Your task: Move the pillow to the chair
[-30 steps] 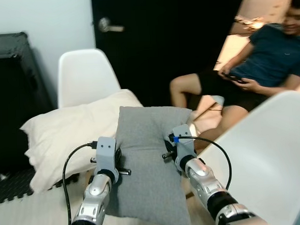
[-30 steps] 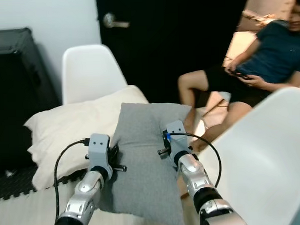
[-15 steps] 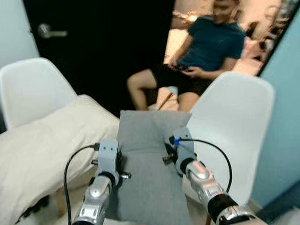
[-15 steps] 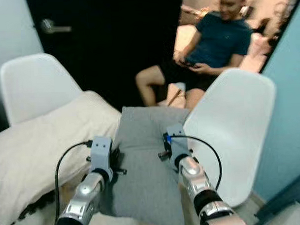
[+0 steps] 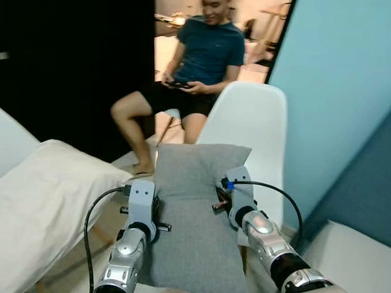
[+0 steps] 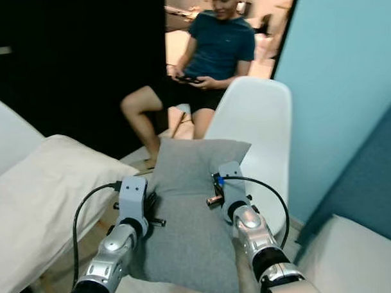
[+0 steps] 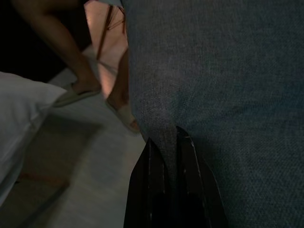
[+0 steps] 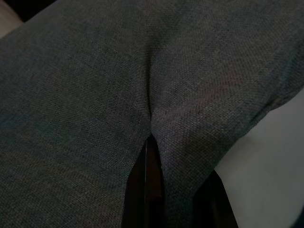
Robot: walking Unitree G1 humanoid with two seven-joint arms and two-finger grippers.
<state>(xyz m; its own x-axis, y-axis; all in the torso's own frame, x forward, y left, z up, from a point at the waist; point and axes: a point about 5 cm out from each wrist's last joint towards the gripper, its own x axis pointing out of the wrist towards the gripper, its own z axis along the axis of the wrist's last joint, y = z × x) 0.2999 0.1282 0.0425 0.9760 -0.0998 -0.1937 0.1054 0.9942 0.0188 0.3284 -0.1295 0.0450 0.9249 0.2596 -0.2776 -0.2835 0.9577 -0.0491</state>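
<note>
I hold a grey pillow up in front of me between both arms. My left gripper is shut on a pinch of its left edge, and the left wrist view shows the fabric squeezed between the black fingers. My right gripper is shut on the right edge, with the cloth bunched in it. Just behind the pillow stands a white shell chair, its back rising above the pillow's top right corner.
A cream pillow lies on another white chair at my left. A person sits in the doorway beyond, holding a device. A light blue wall runs along the right, and a pale cushion fills the bottom right corner.
The camera has swung to the right: the cream pillow and left chair slid left, the white chair now stands behind the grey pillow. Both grippers keep their hold.
</note>
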